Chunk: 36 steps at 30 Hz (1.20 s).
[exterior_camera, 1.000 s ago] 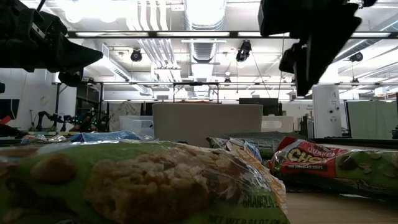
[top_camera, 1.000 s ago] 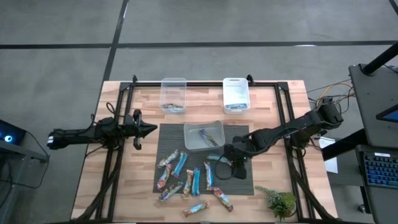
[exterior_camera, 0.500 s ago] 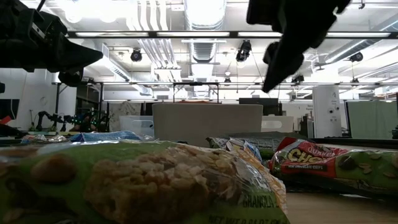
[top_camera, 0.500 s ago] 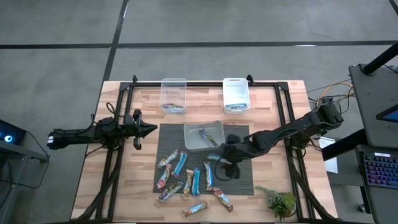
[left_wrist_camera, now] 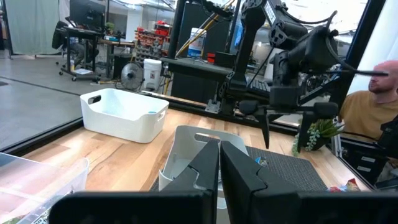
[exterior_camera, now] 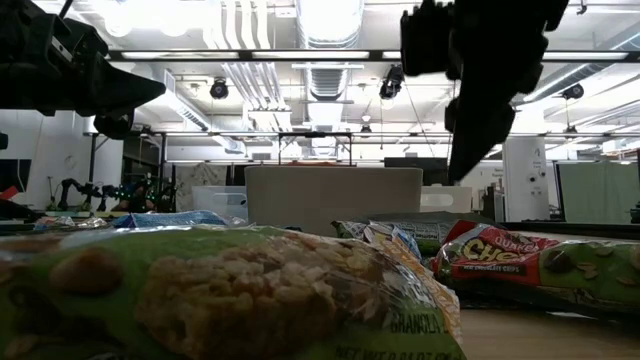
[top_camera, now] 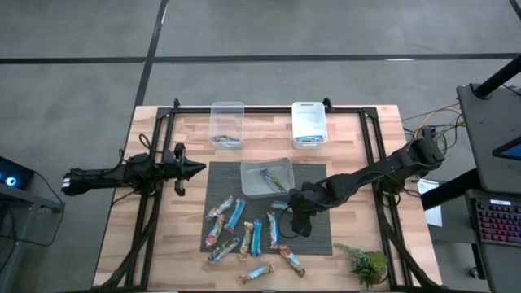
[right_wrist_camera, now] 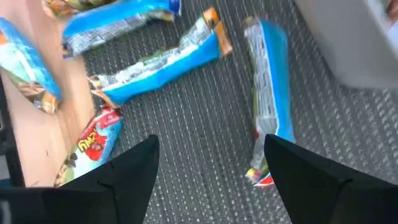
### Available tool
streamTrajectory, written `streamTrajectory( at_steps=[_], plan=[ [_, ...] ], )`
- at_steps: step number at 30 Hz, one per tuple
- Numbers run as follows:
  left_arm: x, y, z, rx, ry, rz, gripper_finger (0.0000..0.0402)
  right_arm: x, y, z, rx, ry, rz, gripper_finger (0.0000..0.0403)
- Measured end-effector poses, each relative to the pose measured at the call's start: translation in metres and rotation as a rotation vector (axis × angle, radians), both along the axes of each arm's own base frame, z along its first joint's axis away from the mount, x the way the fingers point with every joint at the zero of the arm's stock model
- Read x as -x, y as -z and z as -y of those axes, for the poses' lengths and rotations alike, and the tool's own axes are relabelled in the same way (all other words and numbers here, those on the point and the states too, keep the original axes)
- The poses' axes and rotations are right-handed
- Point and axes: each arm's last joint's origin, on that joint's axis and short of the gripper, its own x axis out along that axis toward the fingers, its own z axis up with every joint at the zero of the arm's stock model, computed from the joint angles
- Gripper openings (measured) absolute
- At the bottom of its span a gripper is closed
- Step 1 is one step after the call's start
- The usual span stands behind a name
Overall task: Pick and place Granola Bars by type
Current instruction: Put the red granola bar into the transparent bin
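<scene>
The wooden table (top_camera: 163,244) carries a dark ribbed mat (top_camera: 313,175) at its middle, and the right arm reaches in low from the table's right side across this mat, its wrist bent down. The right gripper (top_camera: 295,224) hangs just above the mat with its fingers (right_wrist_camera: 130,168) partly open and nothing between them; a blue-wrapped bar (right_wrist_camera: 268,99) lies on the mat under the gap, apart from the fingers. The left arm lies stretched out level over the table's left edge, and the left gripper (top_camera: 194,169) is closed tight on nothing, pointing at the mat. Three tubs show: one (top_camera: 266,177) on the mat's far part and two (top_camera: 227,122) (top_camera: 309,122) along the far edge, each with something inside. The Granola Bars (top_camera: 244,236) lie loose in a cluster on the mat's near part and the wood before it, roughly ten, blue and multicoloured mixed. A small green plant (top_camera: 366,262) stands at the near right corner.
</scene>
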Motion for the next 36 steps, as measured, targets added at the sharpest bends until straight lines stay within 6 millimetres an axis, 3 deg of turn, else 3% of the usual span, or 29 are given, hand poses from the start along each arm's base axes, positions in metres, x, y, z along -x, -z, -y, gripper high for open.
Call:
streamTrajectory(
  at_steps=[12, 30, 36],
  plan=[
    [0.0, 0.0, 0.0, 0.0, 0.0, 0.0, 0.0, -0.011, -0.001, 0.001, 0.048, 0.046, 0.108, 0.0258],
    [0.0, 0.0, 0.0, 0.0, 0.0, -0.001, 0.0, 0.002, 0.012, 0.023, 0.1, 0.064, -0.094, 0.0256],
    [0.0, 0.0, 0.0, 0.0, 0.0, -0.001, 0.0, 0.008, 0.027, 0.026, 0.111, 0.068, -0.147, 0.0254]
  ],
)
